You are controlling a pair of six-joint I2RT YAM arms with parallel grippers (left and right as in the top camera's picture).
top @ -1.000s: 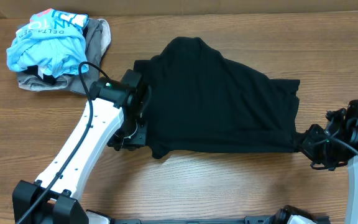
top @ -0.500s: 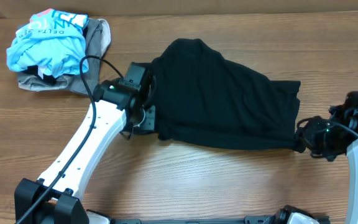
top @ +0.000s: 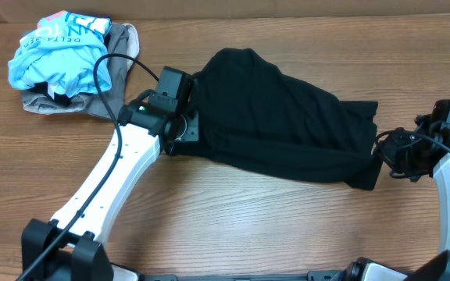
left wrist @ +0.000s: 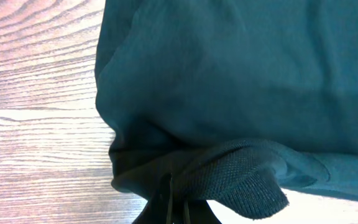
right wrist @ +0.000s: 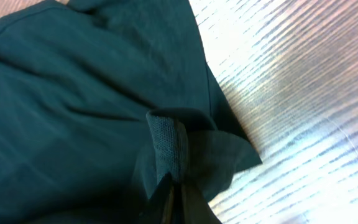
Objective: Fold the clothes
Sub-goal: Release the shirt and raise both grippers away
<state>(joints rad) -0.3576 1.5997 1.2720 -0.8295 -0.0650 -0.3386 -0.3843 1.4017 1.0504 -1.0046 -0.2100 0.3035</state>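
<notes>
The black garment [top: 280, 117] lies spread across the middle of the worktop [top: 233, 234], reaching from near the centre toward the right edge. Its far side is humped into a rounded bulge and its near side sags in a slanting line.

The left claw [top: 184, 131] is at the garment's left end. Its jaws are closed tight on a bunched fold of cloth, which the left wrist view shows gathered into a thick rolled lip just above the fingertips [left wrist: 180, 208].

The right claw [top: 381, 158] is at the garment's near right corner, close to the right edge of the worktop. It is likewise clamped shut on a pinch of fabric. In the right wrist view a narrow hemmed strip stands up from between the fingers [right wrist: 188, 208], with a pointed flap of cloth trailing over the wood beside it. The held corner seems to be lifted slightly off the surface, though the view does not settle this.

At the far left corner of the worktop, well apart from the garment, a crumpled light blue shirt [top: 57, 48] sits on top of a grey-tan garment [top: 125, 45].
</notes>
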